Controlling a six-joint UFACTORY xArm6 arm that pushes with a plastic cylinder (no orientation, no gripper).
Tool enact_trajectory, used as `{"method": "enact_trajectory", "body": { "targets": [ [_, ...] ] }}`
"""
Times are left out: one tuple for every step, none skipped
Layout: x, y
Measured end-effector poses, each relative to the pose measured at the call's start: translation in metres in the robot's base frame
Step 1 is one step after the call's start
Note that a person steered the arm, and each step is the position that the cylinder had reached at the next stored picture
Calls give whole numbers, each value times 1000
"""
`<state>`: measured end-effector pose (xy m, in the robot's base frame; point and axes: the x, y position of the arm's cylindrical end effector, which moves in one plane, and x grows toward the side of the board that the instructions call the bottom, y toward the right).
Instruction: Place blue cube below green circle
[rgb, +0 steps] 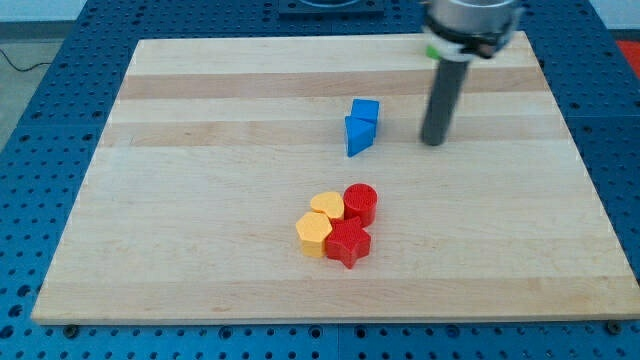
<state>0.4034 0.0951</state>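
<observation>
The blue cube sits on the wooden board above the middle, touching a blue wedge-shaped block just below and left of it. My tip rests on the board to the right of both blue blocks, apart from them. Only a small green patch shows beside the rod near the view's top; most of that green block is hidden behind the arm and its shape cannot be made out.
A tight cluster lies below the middle: a red cylinder, a red star-shaped block, a yellow heart-like block and a yellow hexagonal block. The board's edges border a blue perforated table.
</observation>
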Motion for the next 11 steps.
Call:
{"method": "enact_trajectory", "body": {
  "targets": [
    [27,-55],
    [62,-86],
    [35,-106],
    [-12,-94],
    [-45,-65],
    [-69,-32],
    [-78,-27],
    [-78,-23],
    [-64,-51],
    [-40,-39],
    [-47,16]
  ]
}}
